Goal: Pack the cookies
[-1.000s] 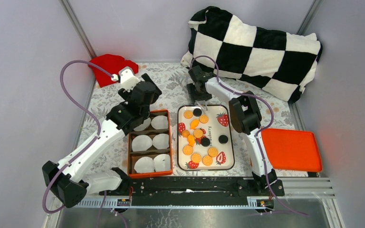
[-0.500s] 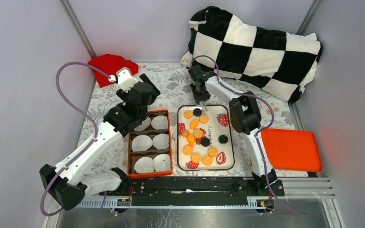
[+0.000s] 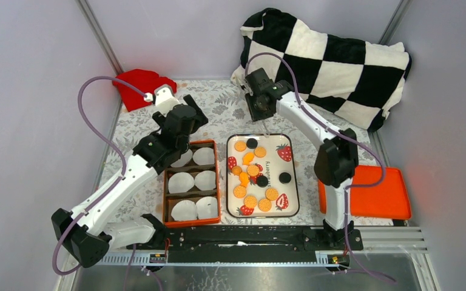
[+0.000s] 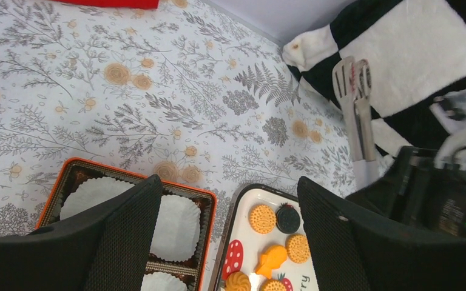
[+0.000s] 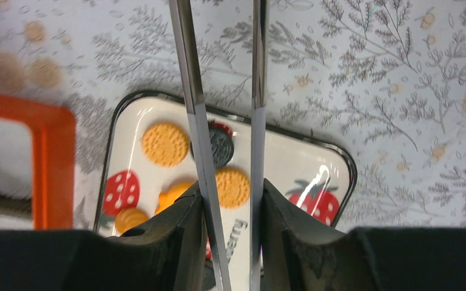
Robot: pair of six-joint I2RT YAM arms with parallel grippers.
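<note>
Golden and black cookies [image 3: 240,146] lie scattered on a white, strawberry-printed tray [image 3: 273,142] directly beneath the right gripper [image 5: 227,194]. Its jaws are drawn partway in and clamp a pair of metal tongs [image 5: 188,91]. The two blades run out from between the fingers, apart from each other, above the tray's far end. Through the gap between the blades we see a black cookie [image 5: 221,147] lying on the tray, with a golden one on either side of it. From the left wrist camera we make out nothing between the blade tips, which hang in the air.

The left gripper [image 4: 227,188] hovers with its jaws spread wide and nothing in them. Below the gap between its fingers we see the tray's far corner and the floral tablecloth [image 4: 158,91]. Beneath one finger is the far end of an orange box [image 3: 221,182] lined with white paper cups [image 3: 181,182], just beside the tray.

Beyond the right jaws a black-and-white checkered blanket [image 3: 334,60] is heaped against the back wall.
</note>
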